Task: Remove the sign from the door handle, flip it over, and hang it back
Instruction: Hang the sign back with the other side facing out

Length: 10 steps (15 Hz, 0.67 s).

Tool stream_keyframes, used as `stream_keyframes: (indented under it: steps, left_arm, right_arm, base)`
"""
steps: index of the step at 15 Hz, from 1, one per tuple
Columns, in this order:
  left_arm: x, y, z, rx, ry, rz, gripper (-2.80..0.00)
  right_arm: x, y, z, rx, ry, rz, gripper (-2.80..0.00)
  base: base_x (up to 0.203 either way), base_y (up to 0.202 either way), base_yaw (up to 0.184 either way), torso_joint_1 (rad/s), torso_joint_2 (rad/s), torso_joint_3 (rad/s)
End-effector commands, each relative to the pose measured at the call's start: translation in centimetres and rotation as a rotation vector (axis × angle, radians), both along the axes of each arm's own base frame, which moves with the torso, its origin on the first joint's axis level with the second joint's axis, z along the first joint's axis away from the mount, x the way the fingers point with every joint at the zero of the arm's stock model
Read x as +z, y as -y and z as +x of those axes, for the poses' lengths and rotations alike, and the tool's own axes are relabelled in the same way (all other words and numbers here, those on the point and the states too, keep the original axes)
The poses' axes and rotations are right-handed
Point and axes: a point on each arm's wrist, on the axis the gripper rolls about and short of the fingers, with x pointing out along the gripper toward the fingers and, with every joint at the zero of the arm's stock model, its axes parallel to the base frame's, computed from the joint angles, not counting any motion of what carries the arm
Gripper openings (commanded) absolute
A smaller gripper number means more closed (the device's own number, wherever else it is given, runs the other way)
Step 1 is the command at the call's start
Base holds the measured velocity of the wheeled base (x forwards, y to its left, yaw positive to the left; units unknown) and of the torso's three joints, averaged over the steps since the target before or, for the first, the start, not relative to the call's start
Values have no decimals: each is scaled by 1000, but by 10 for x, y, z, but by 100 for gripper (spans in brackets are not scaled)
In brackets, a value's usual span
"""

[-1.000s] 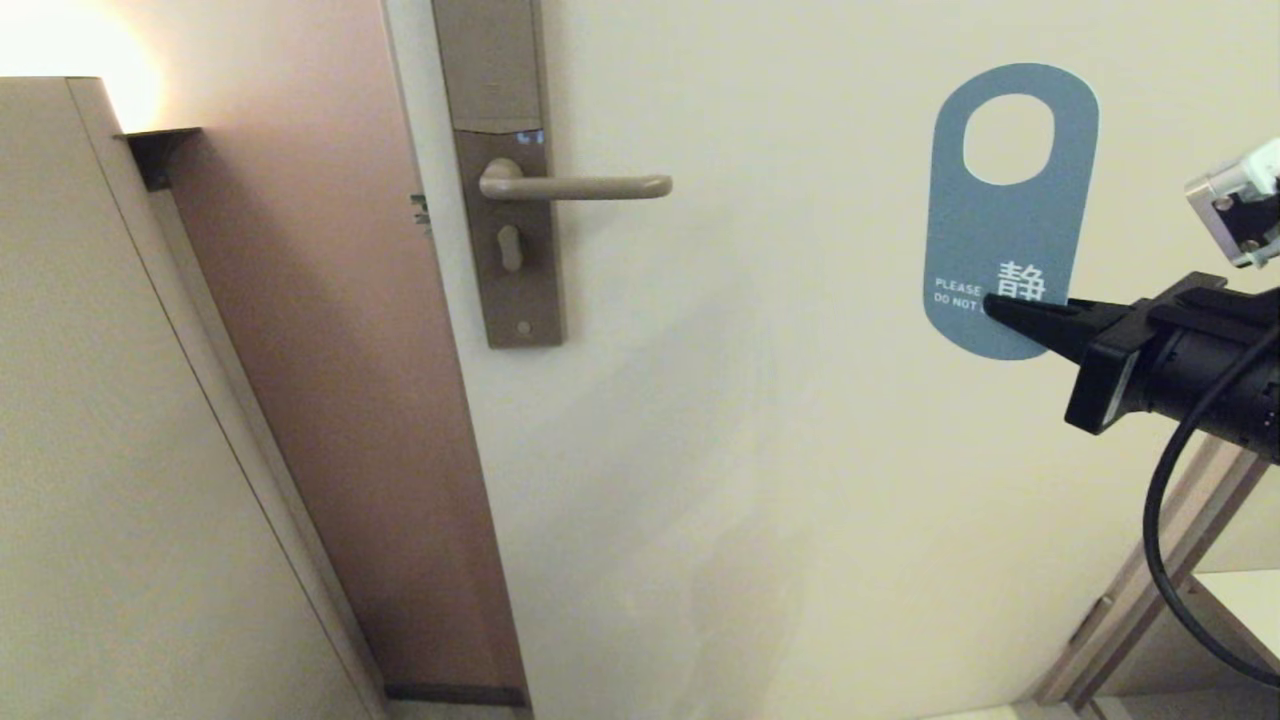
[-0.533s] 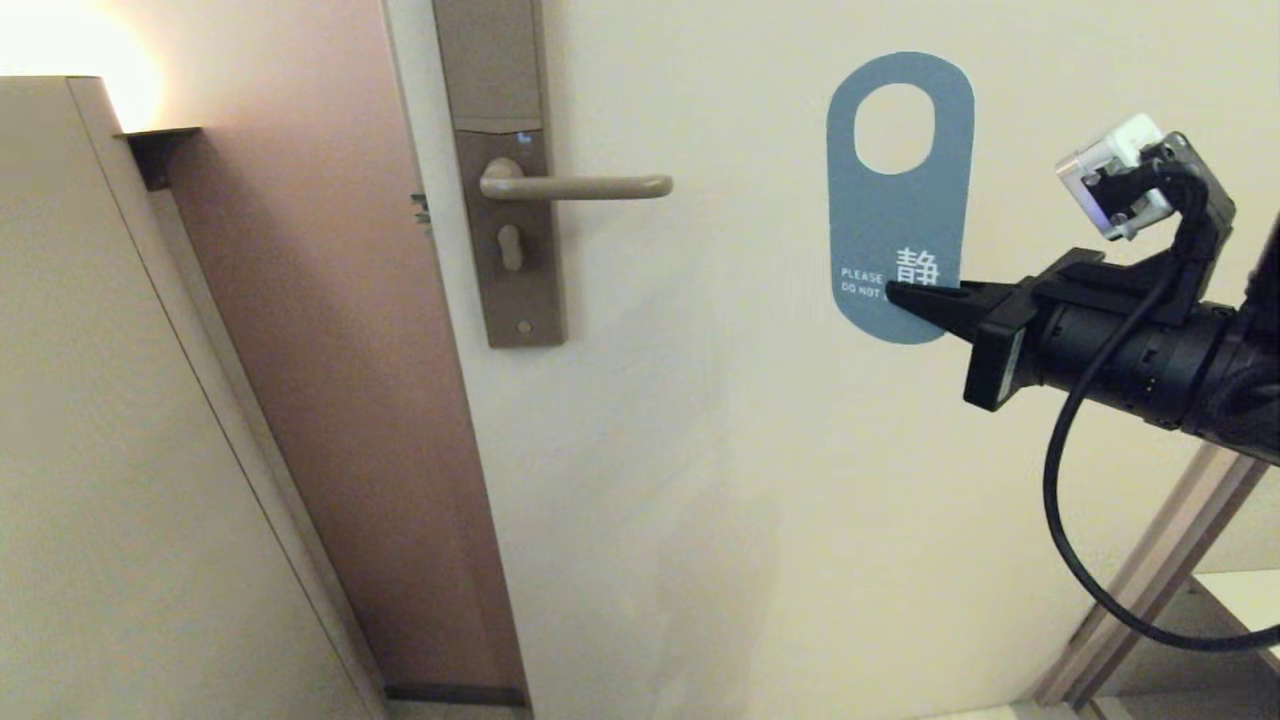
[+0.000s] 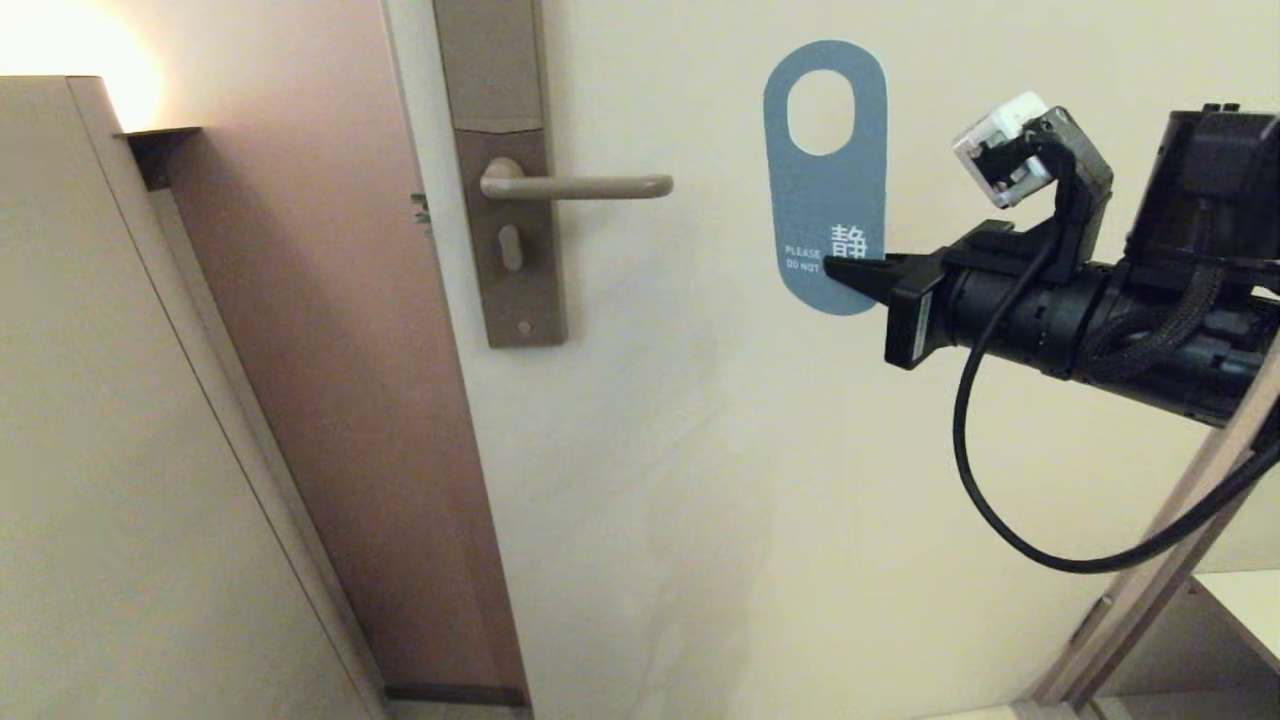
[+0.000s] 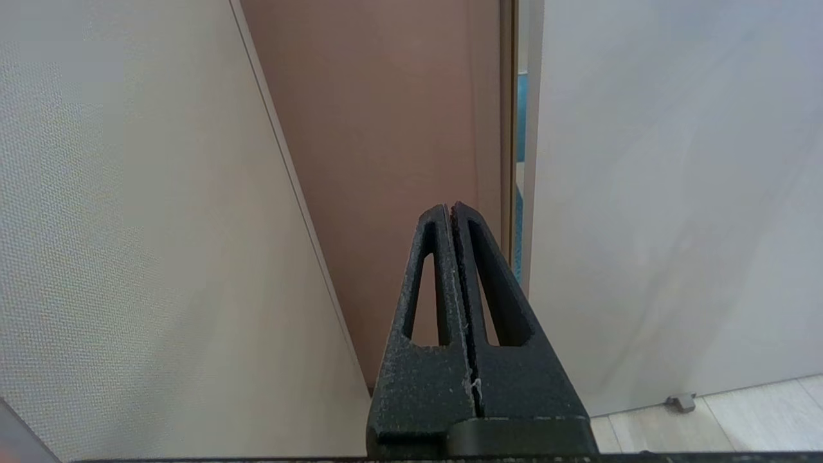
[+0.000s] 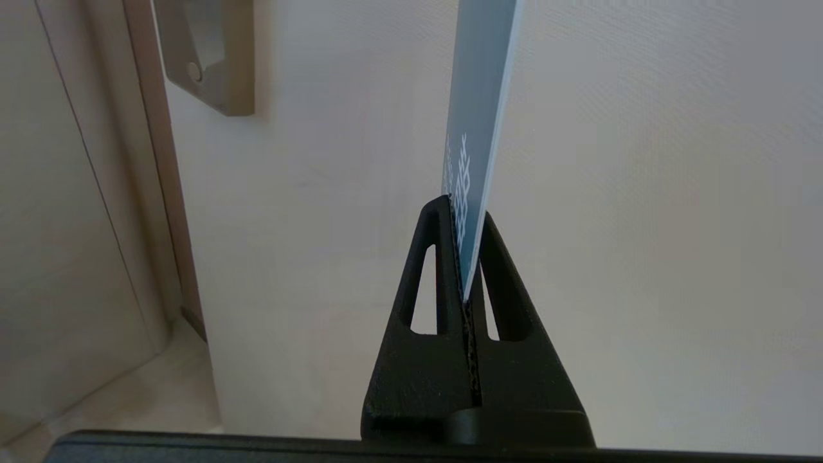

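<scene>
The sign (image 3: 826, 190) hangs upright in the air, blue "DO NOT DISTURB" face towards me, oval hole at the top. My right gripper (image 3: 838, 272) is shut on its lower right part; in the right wrist view the sign (image 5: 479, 116) stands edge-on between the fingers of the right gripper (image 5: 464, 215). The door handle (image 3: 585, 186) is a bare beige lever on a brownish lock plate (image 3: 505, 170), to the left of the sign with a gap between its tip and the sign's edge. My left gripper (image 4: 450, 211) is shut and empty, out of the head view.
The cream door (image 3: 760, 480) fills the middle. A pinkish-brown frame strip (image 3: 330, 380) and a beige wall panel (image 3: 110, 450) lie to the left. A shelf frame (image 3: 1180, 560) stands at the lower right. The lock plate's lower corner (image 5: 212, 58) shows in the right wrist view.
My right gripper has carried the sign leftwards and slightly up, from the far right towards the handle's tip. The handle and the left arm have not moved.
</scene>
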Motion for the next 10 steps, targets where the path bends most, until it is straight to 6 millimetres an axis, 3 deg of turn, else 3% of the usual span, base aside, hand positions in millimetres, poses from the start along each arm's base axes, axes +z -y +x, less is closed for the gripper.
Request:
stream_keyframes:
  steps: [1,10]
  left_arm:
    - [0,0,0,0,-1,0,-280]
    - [0,0,0,0,-1,0,-280]
  right_arm:
    - [-5,-10,6,20,-9,-10,-280]
    - [-13,-36,8,73,-29,-26,-280]
  base:
    - [0,0,0,0,0,0]
    - [0,0,0,0,0,0]
